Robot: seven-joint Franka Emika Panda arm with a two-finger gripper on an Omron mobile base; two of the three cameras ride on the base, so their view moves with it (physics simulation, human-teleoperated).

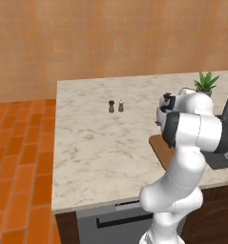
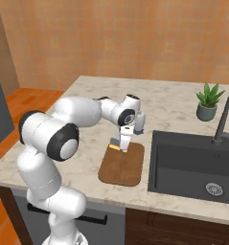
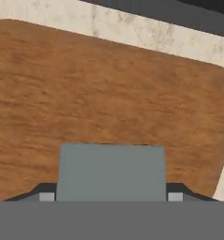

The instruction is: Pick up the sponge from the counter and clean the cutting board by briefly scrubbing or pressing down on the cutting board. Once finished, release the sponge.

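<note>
Scrub step in hand: gripper [image 2: 121, 145] pinching sponge [image 3: 111, 171] just above board [image 3: 108, 93] (near its far edge). Next: press down, then release.

The arm reaches forward, wrist bent down; the gripper [image 2: 121, 147] points straight down, fingers [image 3: 175, 196] clamped on a block.

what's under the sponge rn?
The cutting board: the gripper holds the sponge over its wood. Whether they touch is hidden; the counter shows beyond.
</note>
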